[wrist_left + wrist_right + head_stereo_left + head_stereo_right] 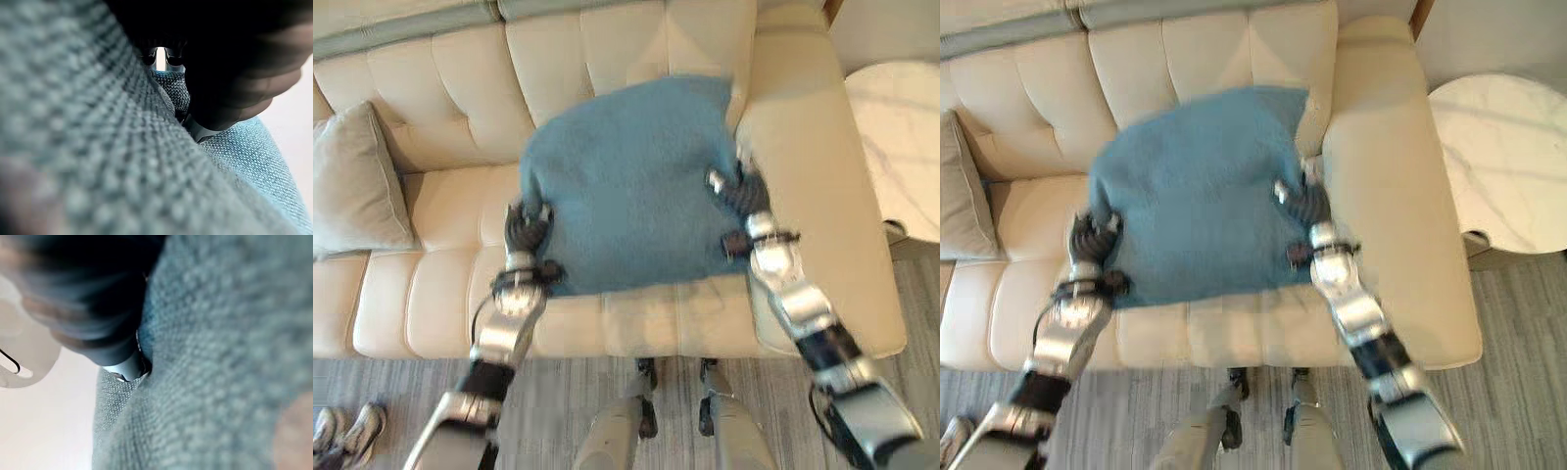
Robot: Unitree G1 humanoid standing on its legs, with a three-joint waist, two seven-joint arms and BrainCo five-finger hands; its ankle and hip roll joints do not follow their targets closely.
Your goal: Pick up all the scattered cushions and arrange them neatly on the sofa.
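**Blue cushion arriving at the sofa's right end — placement under way, not finished**

The robot is carrying a large blue cushion (631, 186) between both hands, over the right part of the cream sofa (440, 304). The cushion is covering much of the right seat and reaching up against the backrest, close beside the right armrest (813, 196). Whether it is already resting on the seat or is hanging just above it, the head views are not showing clearly.

The left hand (527, 227) is gripping the cushion's left edge, its fingers curling into the fabric; its wrist view is showing woven blue cloth pressed right up against the dark hand cover. The right hand (736, 191) is clasping the cushion's right edge in the same way, with its wrist view showing cloth bunching under the hand.

As for progress, a grey-beige cushion (357, 181) is already leaning against the backrest at the sofa's left end, so that one appears to be placed. The blue one is looking close to done — what is remaining, by my judgement, is letting it settle upright against the backrest and releasing both hands. On the strip of grey floor (401, 382) before the sofa there are no other cushions lying about, though the frames are taking in little of the room. A pair of shoes (347, 431) is sitting at the lower left, and a round white table (901, 147) is standing just past the right armrest.
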